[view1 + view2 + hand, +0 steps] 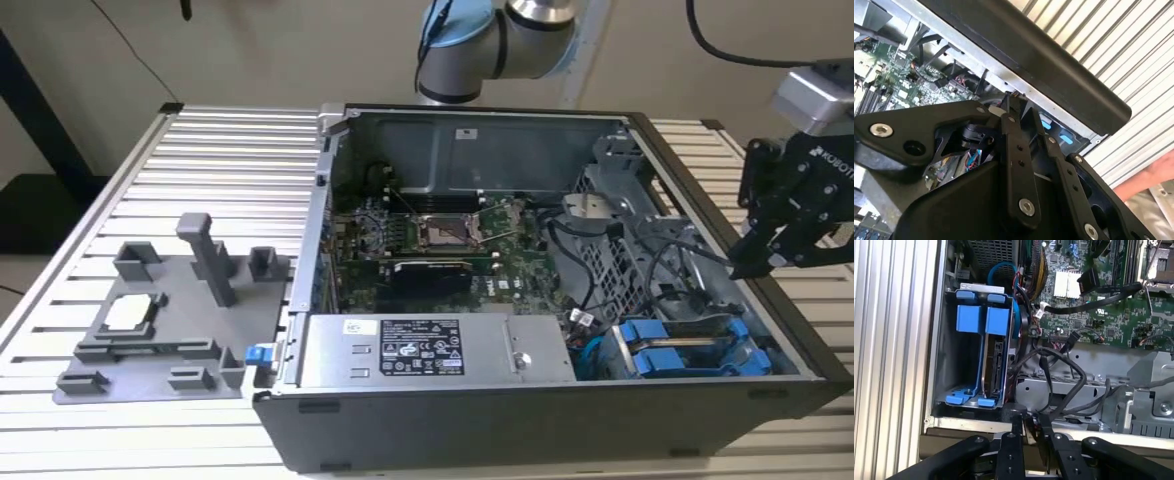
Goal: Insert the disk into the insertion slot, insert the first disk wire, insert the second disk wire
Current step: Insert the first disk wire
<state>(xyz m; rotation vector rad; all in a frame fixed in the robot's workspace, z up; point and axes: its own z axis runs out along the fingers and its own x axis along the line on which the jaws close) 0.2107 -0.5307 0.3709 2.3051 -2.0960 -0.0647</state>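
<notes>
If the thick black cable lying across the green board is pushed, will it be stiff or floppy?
The thick black cable probably flexes, since it curves over the green board. A white tie seems to hold one end, so likely only its middle shifts.

Exterior view: set high over the near edge of the counter (pixel 214 150), looking down at middle distance on the whole open computer case (pixel 534 430).

First wrist view: close behind the claw (pixel 1027 420), facing down into the case's near corner at the exterior view's right.

Second wrist view: closer still, looking along the claw (pixel 1015 102) across the case rim.

All three views share the circuit board (pixel 441 235).
</notes>
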